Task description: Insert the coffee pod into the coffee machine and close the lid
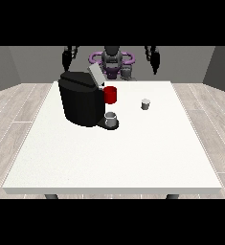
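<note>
A black coffee machine [80, 98] stands on the white table [114, 153] left of centre, its grey lid [95, 75] tilted up and open. A small grey coffee pod [145, 104] sits on the table to the machine's right. A grey cup [111, 119] rests on the machine's drip base. Both hands are raised at the back, well clear of the table: the hand at the view's left [66, 59] hangs above the machine's far side, and the hand at the view's right [154, 60] is behind and above the pod. Neither holds anything.
The machine's red pod holder sits under the open lid, above the grey cup. The robot's torso [112, 62] is at the table's far edge. Bare tabletop stretches from the machine and pod to the near edge.
</note>
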